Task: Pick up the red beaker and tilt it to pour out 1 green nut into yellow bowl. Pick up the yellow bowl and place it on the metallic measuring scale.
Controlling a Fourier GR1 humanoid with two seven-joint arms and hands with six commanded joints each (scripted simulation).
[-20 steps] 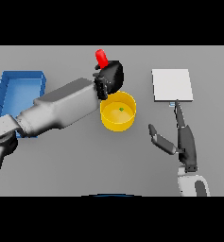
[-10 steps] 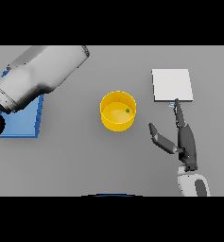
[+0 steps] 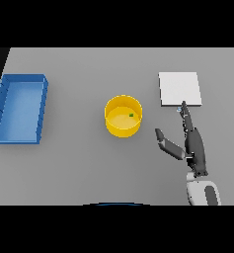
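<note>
Yellow bowl [image 3: 123, 116] mid-table, well apart from right hand [image 3: 193, 144].

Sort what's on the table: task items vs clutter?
Task items: yellow bowl with a green nut inside; metallic measuring scale; right hand, open, in front of the scale. The red beaker and left hand are out of view.

Clutter: blue tray at the left.
</note>
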